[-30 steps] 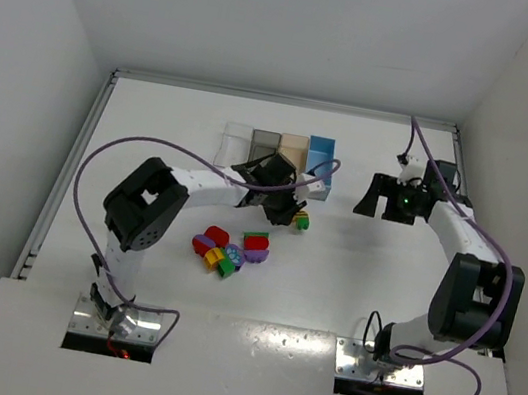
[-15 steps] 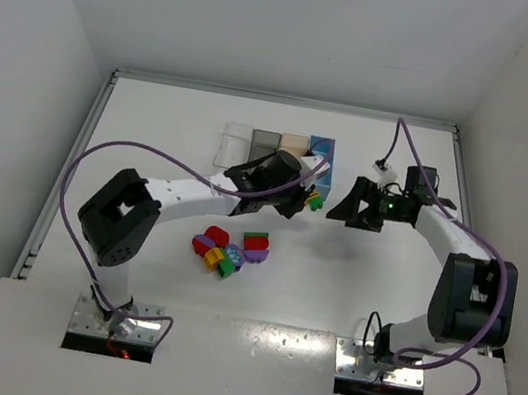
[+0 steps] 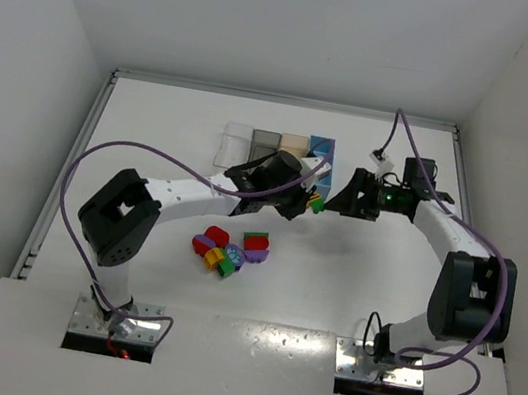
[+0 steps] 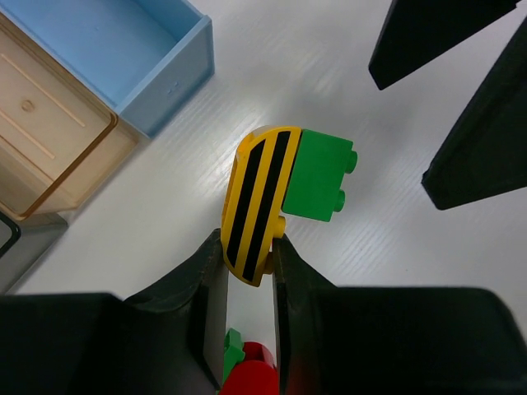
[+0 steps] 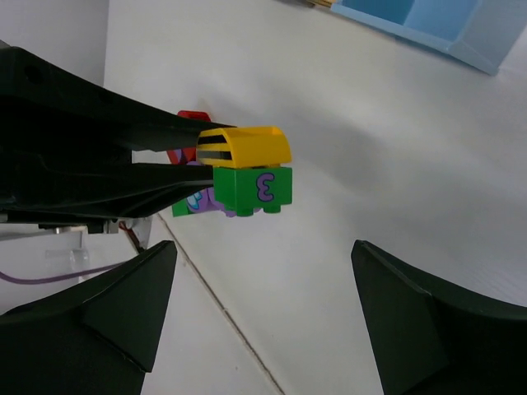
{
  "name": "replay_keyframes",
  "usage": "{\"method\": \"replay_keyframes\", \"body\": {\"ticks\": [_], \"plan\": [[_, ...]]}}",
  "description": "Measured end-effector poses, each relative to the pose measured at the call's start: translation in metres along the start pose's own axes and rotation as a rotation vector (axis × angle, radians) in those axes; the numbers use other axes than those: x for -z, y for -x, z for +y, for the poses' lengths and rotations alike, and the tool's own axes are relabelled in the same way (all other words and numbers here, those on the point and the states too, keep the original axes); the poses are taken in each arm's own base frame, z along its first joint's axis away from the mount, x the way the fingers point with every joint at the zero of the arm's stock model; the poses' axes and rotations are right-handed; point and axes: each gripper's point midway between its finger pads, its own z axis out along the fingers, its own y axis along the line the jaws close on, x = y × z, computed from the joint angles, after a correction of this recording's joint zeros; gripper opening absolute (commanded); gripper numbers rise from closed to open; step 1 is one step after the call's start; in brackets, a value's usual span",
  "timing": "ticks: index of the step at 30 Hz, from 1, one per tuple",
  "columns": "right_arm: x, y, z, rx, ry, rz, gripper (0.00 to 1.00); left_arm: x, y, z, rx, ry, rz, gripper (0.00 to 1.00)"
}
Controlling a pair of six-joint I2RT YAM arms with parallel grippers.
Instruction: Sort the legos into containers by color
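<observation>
The left claw (image 4: 247,247) was clamped on the yellow black-striped plastic brick (image 4: 259,197). Its attached green plastic brick (image 4: 321,177) jutted right, toward the right claw (image 5: 262,247), which was spread wide just beside it.

The counter (image 3: 152,138) I work over is plain matt white, and up close in my left wrist view it shows a faint, fine ribbing. A thin grey rim (image 3: 280,99) runs along its far edge and turns down both sides. Toward the near left corner a metal rail (image 3: 31,255) lies along the left edge. The near edge is a separate, glossier white panel (image 3: 250,342), joined at a straight seam (image 3: 254,320). Plain pale walls (image 3: 22,66) close the counter in on the left, far and right sides.
</observation>
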Motion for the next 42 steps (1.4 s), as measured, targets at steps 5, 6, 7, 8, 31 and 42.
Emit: {"method": "replay_keyframes", "body": {"ticks": [5,6,7,8,31,42], "plan": [[-0.006,0.001,0.001,0.0,0.015,0.018,0.81,0.0,0.001,-0.003,-0.002,-0.018,0.0,0.0],[-0.007,0.001,0.002,0.001,0.019,0.021,0.81,0.0,0.001,-0.004,-0.001,-0.021,0.0,0.0],[-0.008,0.001,0.003,0.004,0.023,0.024,0.77,0.001,0.002,-0.005,-0.002,-0.026,0.0,0.0],[-0.009,0.002,0.004,0.009,0.027,0.025,0.77,0.001,0.003,-0.006,-0.002,-0.029,-0.003,0.0],[-0.015,-0.001,0.015,0.048,0.147,0.06,0.0,0.004,0.015,-0.015,0.012,-0.067,-0.009,0.0],[-0.005,-0.016,0.041,0.093,0.23,0.1,0.0,-0.004,0.049,0.03,0.063,0.082,-0.082,0.0]]}}
